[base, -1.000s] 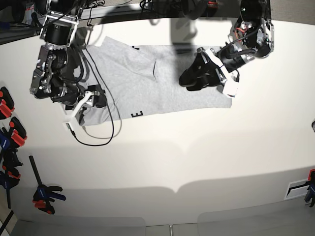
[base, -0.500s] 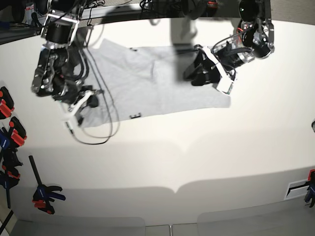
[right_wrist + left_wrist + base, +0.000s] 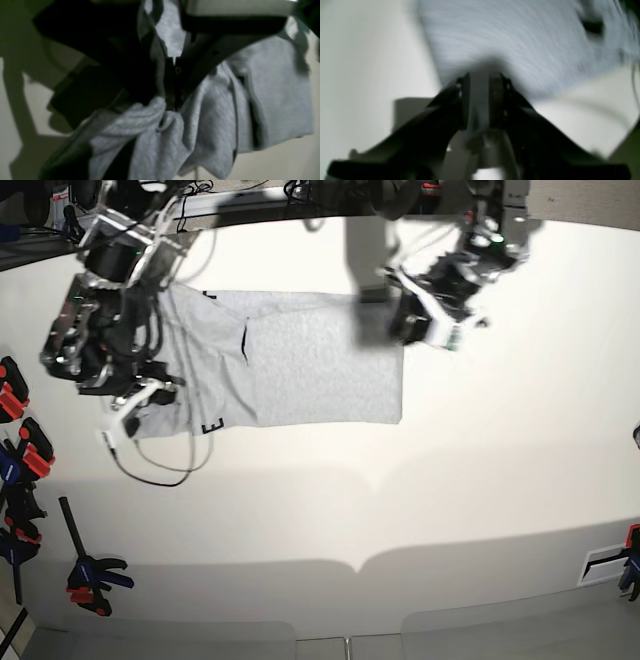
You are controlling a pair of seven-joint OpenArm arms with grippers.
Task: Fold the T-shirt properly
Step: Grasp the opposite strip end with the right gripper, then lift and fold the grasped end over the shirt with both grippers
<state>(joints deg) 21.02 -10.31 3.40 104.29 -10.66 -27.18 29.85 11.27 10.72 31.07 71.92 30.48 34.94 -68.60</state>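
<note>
Shirt position: the shirt [image 3: 300, 370] is partly on the table [image 3: 420, 500], its bunched end lifted by the right gripper, at the far side, between the two arms.
Long axis: the shirt is stretched left to right across the base view, from the bunched end under the right arm to the straight edge near the left arm.
Right gripper [image 3: 172, 82]: clenched on a gathered fold of the shirt, seen pinched between the jaws in the right wrist view.
Left gripper [image 3: 481, 82]: the jaws are drawn close together well above the shirt's corner; no cloth is caught, though the view is blurred.
Lettering: a black letter is seen at the near edge, by the right arm's end.
Nearer arm: each end is attended by its own arm, neither reaching across.
Coming move: a fold is judged to turn on both ends being carried together along the long axis.
Risk: slack at the left end, if ungripped, is likely to skew the fold.
</note>
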